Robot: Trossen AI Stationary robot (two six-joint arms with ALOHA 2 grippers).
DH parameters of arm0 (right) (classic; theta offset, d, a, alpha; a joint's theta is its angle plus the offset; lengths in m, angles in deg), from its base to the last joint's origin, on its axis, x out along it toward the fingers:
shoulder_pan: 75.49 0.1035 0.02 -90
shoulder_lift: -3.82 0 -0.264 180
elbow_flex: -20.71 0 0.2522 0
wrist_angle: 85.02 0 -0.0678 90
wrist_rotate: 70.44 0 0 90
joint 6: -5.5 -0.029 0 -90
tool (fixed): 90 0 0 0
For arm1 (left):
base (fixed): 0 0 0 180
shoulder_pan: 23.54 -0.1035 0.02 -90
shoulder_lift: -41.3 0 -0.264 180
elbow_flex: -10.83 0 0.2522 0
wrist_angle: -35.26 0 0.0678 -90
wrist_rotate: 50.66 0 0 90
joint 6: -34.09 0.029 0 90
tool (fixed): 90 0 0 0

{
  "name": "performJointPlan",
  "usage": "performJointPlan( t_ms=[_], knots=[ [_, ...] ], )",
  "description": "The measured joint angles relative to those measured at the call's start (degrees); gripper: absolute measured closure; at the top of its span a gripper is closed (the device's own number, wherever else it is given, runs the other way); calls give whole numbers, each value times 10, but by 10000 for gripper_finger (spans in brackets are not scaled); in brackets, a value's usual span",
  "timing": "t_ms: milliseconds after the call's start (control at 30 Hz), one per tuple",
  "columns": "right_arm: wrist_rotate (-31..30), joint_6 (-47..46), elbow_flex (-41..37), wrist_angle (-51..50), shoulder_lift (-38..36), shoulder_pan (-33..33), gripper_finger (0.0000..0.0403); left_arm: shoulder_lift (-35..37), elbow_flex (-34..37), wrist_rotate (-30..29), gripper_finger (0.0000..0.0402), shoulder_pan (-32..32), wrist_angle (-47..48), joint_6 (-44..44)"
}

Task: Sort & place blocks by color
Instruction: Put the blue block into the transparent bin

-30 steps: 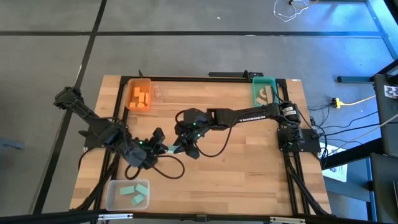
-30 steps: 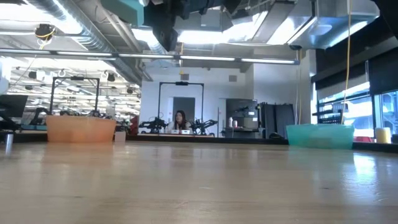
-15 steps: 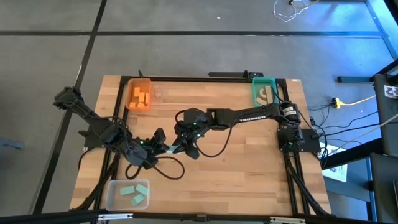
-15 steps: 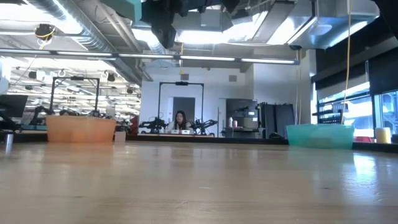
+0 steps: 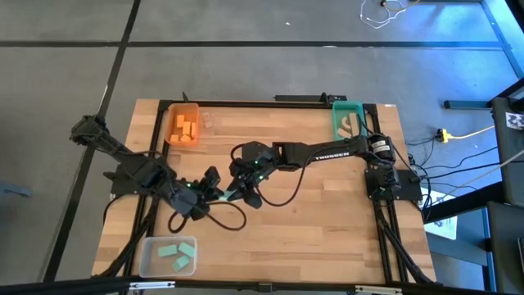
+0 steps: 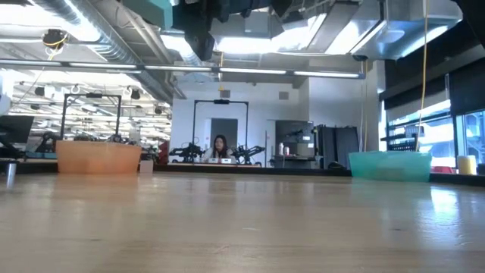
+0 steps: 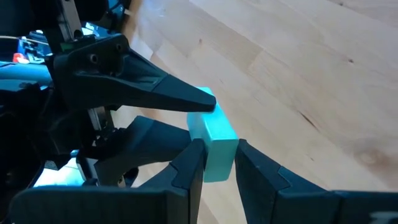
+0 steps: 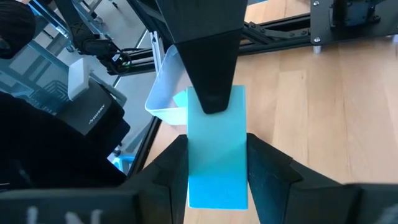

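Meeting above the tabletop (image 5: 327,213), well off the clear bin (image 5: 168,256), left hand (image 5: 209,193) and right hand (image 5: 237,193) both have fingers around 1 teal block (image 7: 212,142), only the right pinching it yet, apparently mid-handover toward that bin.

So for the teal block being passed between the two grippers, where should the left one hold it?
On the free end of the teal block, clamping its two flat long sides, coming end-on from opposite the right gripper. The block is a long slab and the right gripper's fingers already take the other end. The left gripper is placed that way now, but not yet closed.
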Motion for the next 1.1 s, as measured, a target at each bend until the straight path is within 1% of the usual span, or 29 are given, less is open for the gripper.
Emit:
performJointPlan(
  t_ms=[133, 300, 500, 633, 733, 800, 967, 1100],
  knots=[
    [1, 0, -1, -6, 0, 0, 275, -11, 0, 3, 325, -10, -4, 0],
    [4, -1, -1, -11, 0, 0, 275, -15, 0, 2, 360, -10, -5, 5],
    [-1, -2, -1, -16, 0, 0, 274, -16, 0, -4, 362, -10, -2, 0],
    [-14, 1, 0, -7, 0, -2, 234, -16, 0, -12, 363, -12, 4, -33],
    [-13, 1, 2, -3, 0, -6, 206, -17, 0, -15, 364, -12, 14, -54],
    [-10, 1, 2, -4, 0, -8, 199, -17, 0, -12, 364, -11, 19, -60],
    [-2, 2, 2, -5, 0, -15, 198, -12, 0, -5, 364, -2, 51, -89],
    [3, 8, 2, -10, 0, -20, 198, -11, 0, 28, 364, 2, 85, -137]
  ],
)
